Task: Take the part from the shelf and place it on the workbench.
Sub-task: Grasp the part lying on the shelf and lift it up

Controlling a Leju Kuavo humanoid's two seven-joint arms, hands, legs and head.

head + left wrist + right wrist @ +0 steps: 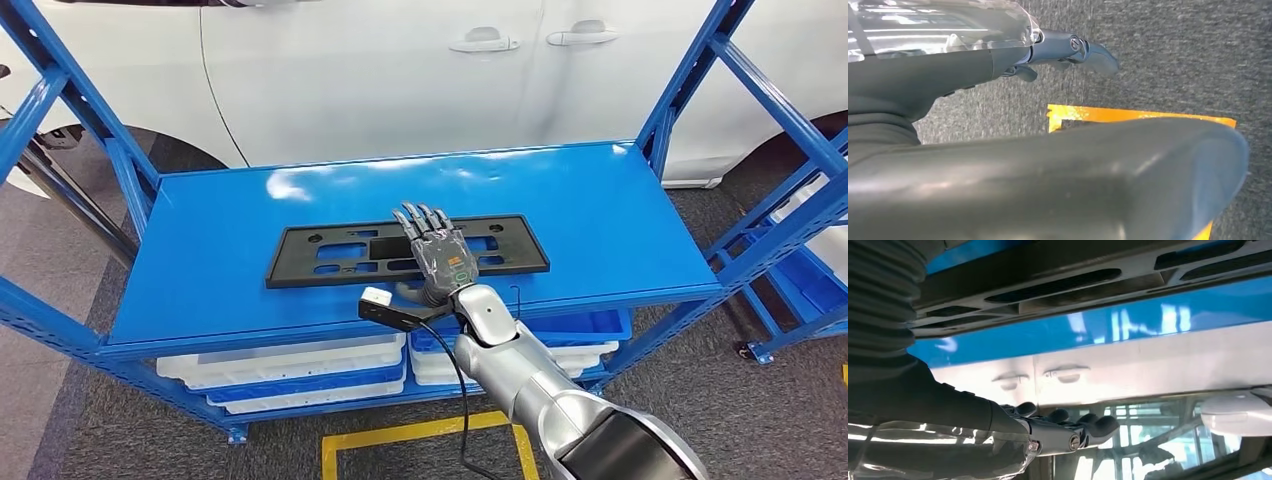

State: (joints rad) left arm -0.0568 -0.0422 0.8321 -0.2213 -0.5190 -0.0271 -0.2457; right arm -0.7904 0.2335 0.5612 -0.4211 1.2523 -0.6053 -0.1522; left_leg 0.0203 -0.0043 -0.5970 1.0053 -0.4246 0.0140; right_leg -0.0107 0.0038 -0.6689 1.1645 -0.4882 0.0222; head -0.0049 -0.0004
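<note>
1. Shelf (250, 215): blue metal rack with a flat blue top deck; landmark for all entries below.
2. Part (330, 255): flat black rectangular frame with slots and cut-outs, lying flat on the shelf deck, near its front edge and about midway along it.
3. Right hand (437, 250): over the middle of the part, palm down, fingers stretched forward and slightly spread; it grips nothing. Whether the fingers touch the part cannot be told.
4. Left hand (1068, 50): hanging above grey carpet (1173, 55), away from the shelf; how far it is open cannot be told.
5. Bins (300, 370): white and blue trays on the shelf's lower level.
6. Car (400, 70): white, doors and handles visible, directly behind the shelf.
7. Yellow floor tape (400, 435): on the carpet in front of the shelf.
</note>
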